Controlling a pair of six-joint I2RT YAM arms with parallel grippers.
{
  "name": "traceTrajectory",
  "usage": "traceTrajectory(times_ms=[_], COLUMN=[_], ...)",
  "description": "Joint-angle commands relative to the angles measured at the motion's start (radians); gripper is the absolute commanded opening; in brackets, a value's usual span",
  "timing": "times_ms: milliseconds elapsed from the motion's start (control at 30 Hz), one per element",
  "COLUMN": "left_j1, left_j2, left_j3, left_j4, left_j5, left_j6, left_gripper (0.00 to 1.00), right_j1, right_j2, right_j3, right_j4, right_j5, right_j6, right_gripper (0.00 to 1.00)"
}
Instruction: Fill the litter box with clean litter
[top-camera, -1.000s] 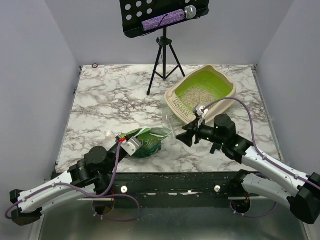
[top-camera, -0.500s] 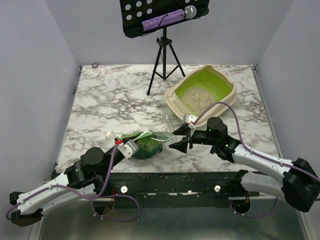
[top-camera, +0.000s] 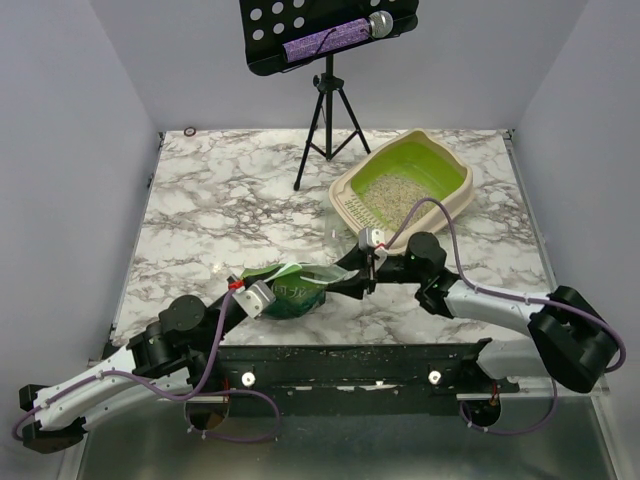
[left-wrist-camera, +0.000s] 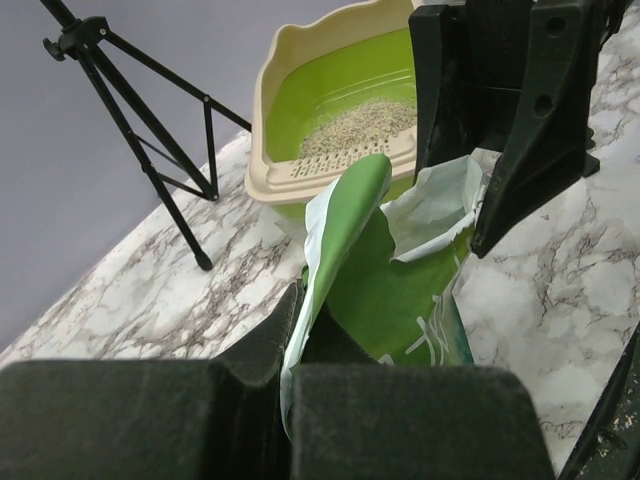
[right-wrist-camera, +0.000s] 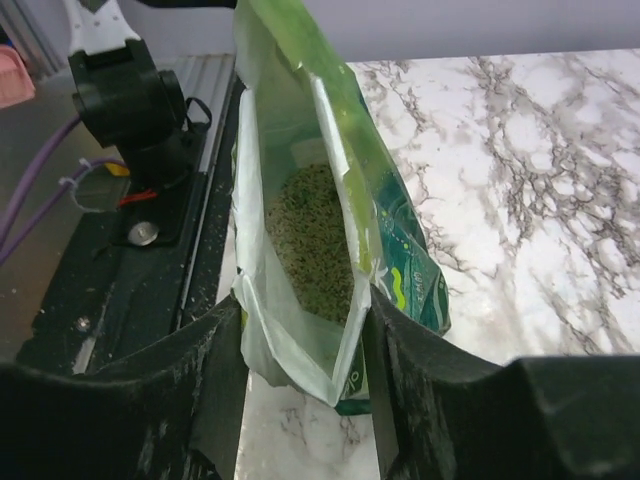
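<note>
The right tool (right-wrist-camera: 300, 330) straddles the green bag's (top-camera: 290, 288) open mouth, not yet closed; the left tool (left-wrist-camera: 290, 385) pinches its other edge — the litter box (top-camera: 402, 190) lies beyond, nearer the right arm.

The litter box (top-camera: 402, 188) is beige outside and lime-green inside, holding pale grey-beige clean litter (top-camera: 388, 192). The bag (top-camera: 290, 287) is glossy green with white markings. The table (top-camera: 230, 210) is white marble veined grey. The tripod (top-camera: 325, 120) is black.

Black tripod stand (top-camera: 322, 105) on marble table (top-camera: 220, 210).
</note>
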Motion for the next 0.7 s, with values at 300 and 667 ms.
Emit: traceTrajectory(times_ms=[300,667], left_j1=[-0.002,-0.002], left_j2=[-0.014,0.016], left_j3=[0.03,0.149], left_j4=[0.139,0.01], left_j5=[0.024,-0.016], left_j6=[0.013,-0.082], left_gripper=[0.0,0.69], right_j1=[0.007,-0.034], right_j2=[0.166,-0.062], right_j3=[-0.027,-0.105], right_j4=[0.485,0.291], right_j5=[-0.047,0.156], right_j6=[0.232,0.221], right_gripper=[0.01,0.0])
